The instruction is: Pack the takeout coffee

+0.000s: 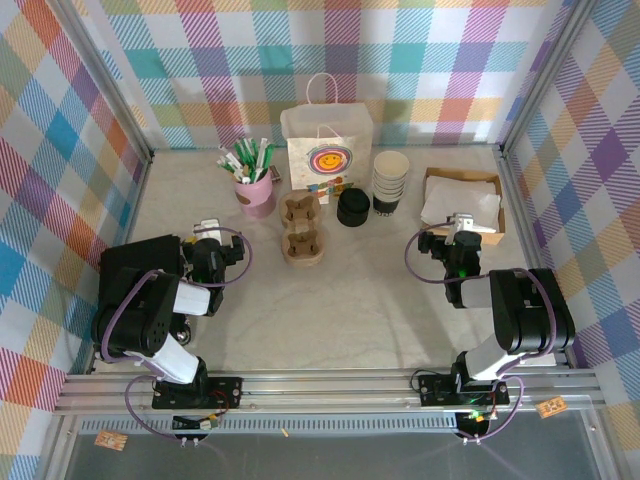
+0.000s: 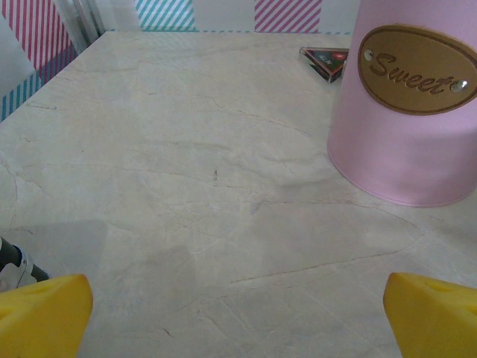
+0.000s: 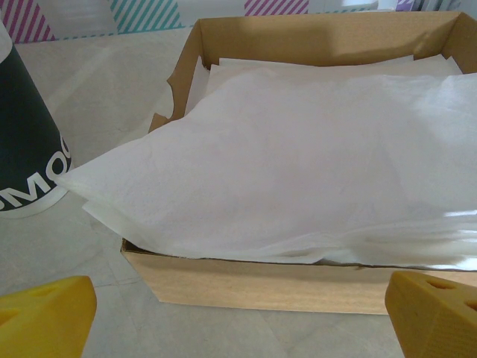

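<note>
Risks tipping the stack of black lids, or grasping the cup stack [image 1: 391,180] just beside it. Shows left pincer [image 2: 237,317] and right pincer [image 3: 240,313] released, empty.

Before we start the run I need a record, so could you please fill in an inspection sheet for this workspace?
Surface: pale marbled table, no spills seen.
Job's things: stack of black lids, in front of paper bag.
Clutter: pen cup, cup stack, cardboard carriers, paper-filled box.
Grippers: left gripper and right gripper open, empty.
Cables: purple loops on both arms.
Surroundings: plaid cloth walls.
</note>
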Tool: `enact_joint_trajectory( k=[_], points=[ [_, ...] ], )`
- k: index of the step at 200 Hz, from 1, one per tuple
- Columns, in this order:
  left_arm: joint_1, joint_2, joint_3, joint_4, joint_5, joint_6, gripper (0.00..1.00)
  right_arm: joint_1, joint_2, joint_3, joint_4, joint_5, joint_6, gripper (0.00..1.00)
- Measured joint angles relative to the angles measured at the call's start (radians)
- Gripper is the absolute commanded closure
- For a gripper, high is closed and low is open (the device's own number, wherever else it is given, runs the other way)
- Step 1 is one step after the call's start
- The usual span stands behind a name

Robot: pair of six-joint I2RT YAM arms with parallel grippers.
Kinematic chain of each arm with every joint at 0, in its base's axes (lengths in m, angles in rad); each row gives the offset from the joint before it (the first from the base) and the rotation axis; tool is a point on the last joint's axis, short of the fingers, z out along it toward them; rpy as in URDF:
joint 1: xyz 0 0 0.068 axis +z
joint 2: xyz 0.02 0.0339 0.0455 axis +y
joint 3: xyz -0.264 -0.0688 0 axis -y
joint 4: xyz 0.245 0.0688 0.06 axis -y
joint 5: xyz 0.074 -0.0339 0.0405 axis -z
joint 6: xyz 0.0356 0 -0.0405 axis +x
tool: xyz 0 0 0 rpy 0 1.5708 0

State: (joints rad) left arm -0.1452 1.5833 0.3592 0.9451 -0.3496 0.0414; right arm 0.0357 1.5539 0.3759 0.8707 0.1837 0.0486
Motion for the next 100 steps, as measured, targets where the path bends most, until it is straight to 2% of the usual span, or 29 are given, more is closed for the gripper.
enact_joint_trajectory(
  k=[100],
  points=[
    [0.017,0.000,0.006,-0.008,0.019,-0.010,0.00,0.000,0.000,0.000,0.000,0.000,0.000,0.01]
  ],
)
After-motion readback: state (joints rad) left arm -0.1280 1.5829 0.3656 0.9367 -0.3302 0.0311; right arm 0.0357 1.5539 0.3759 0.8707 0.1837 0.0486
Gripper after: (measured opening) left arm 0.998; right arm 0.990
